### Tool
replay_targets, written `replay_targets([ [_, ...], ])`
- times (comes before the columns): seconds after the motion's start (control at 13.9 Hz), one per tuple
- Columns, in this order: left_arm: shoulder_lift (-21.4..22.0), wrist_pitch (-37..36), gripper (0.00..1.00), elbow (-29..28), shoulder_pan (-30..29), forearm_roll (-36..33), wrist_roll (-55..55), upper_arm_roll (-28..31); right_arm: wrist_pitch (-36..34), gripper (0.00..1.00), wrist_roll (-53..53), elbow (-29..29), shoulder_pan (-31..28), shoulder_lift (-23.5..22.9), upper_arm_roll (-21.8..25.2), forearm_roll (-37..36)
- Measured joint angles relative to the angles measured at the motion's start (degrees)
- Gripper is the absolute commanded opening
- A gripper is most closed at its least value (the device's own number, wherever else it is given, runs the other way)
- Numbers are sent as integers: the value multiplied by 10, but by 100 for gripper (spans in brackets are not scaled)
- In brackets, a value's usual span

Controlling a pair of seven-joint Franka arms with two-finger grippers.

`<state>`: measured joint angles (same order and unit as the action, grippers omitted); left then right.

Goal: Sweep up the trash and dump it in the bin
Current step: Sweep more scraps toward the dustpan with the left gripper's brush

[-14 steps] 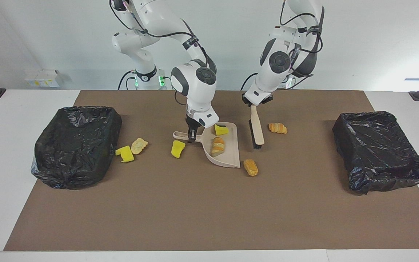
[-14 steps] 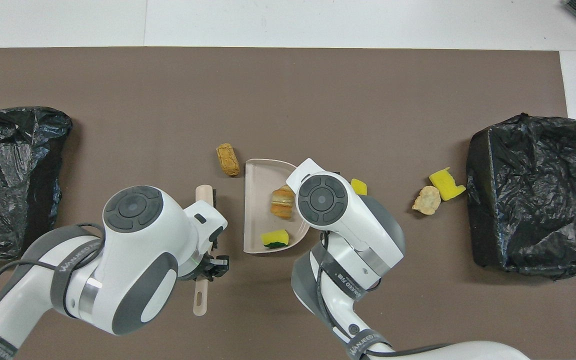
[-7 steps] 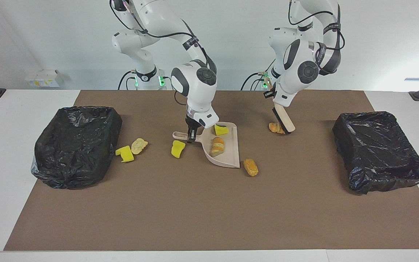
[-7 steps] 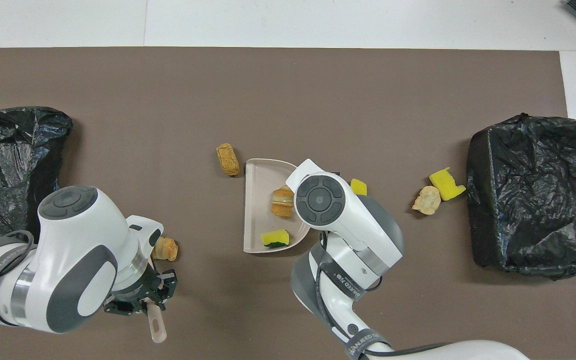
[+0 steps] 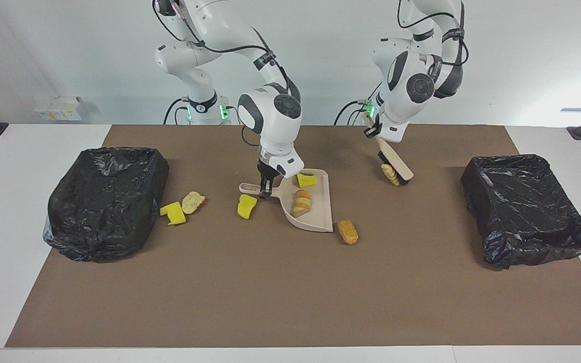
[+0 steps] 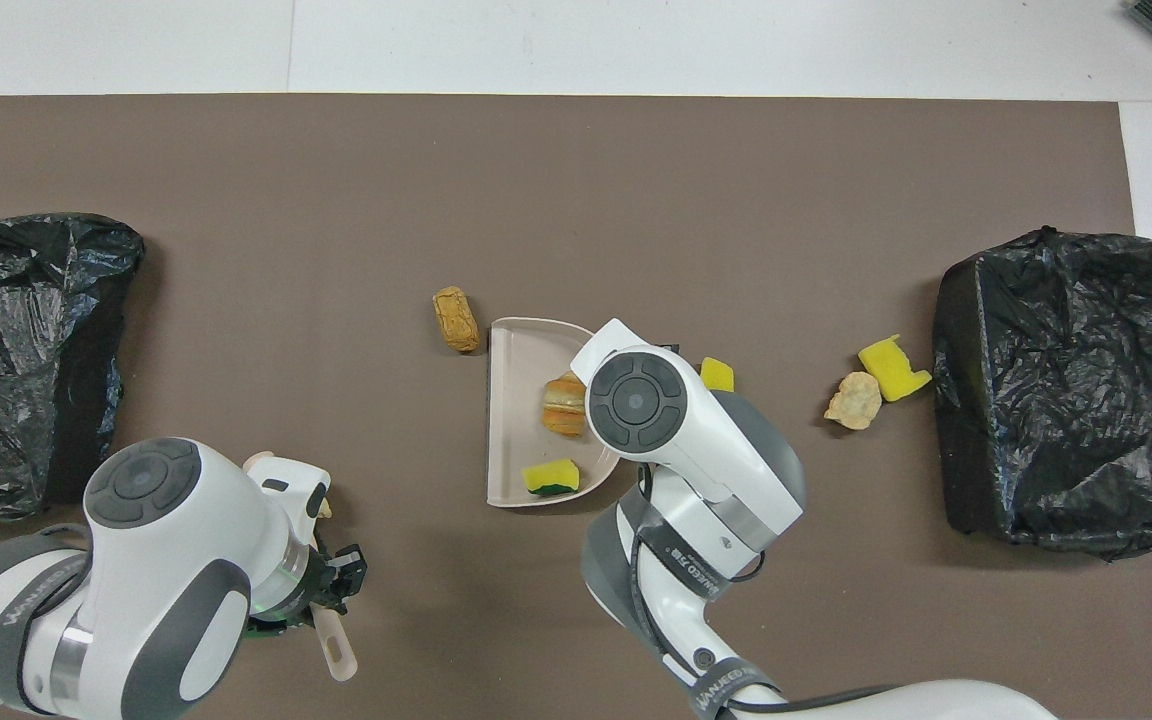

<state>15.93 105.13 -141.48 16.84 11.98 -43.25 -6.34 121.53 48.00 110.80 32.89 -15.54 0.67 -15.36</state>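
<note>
My right gripper (image 5: 266,187) is shut on the handle of the beige dustpan (image 5: 315,214), which lies flat mid-table. In the pan lie a green-backed yellow sponge (image 5: 306,180) (image 6: 550,477) and a bread pastry (image 5: 301,201) (image 6: 564,405). A brown pastry (image 5: 347,232) (image 6: 456,319) rests at the pan's lip. My left gripper (image 5: 373,132) (image 6: 331,588) is shut on the brush (image 5: 395,164), tilted with its bristles against a croissant (image 5: 388,174). A yellow sponge (image 5: 246,206) lies beside the pan's handle. Another sponge (image 5: 173,213) and a pale pastry (image 5: 193,201) lie beside one bin.
Two bins lined with black bags stand on the brown mat: one (image 5: 106,201) (image 6: 1066,390) at the right arm's end, one (image 5: 527,209) (image 6: 21,360) at the left arm's end. From overhead my left arm hides the croissant almost entirely.
My left arm swung the brush from beside the dustpan toward its own end of the table and tilted it against the croissant, which shifted slightly. The right arm and dustpan stayed put.
</note>
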Motion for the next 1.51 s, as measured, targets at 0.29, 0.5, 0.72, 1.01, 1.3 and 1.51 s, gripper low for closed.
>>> replay_targets([
  [0.29, -14, 95, 0, 3, 31, 5, 27, -2, 0, 0, 0, 0, 0, 0, 0, -1],
  [0.5, -53, 112, 0, 58, 46, 15, 45, -3, 0, 0, 0, 0, 0, 0, 0, -1],
  [0.72, -72, 25, 0, 123, 41, 15, 52, 6, 0, 0, 0, 0, 0, 0, 0, -1],
  [1.01, -46, -88, 0, 120, 3, 14, 73, 13, 0, 0, 0, 0, 0, 0, 0, -1],
  [1.3, -5, -81, 0, 45, -28, 14, 82, 14, 0, 0, 0, 0, 0, 0, 0, -2],
  [1.51, -10, 0, 0, 10, -16, 14, 100, 6, 0, 0, 0, 0, 0, 0, 0, -2],
])
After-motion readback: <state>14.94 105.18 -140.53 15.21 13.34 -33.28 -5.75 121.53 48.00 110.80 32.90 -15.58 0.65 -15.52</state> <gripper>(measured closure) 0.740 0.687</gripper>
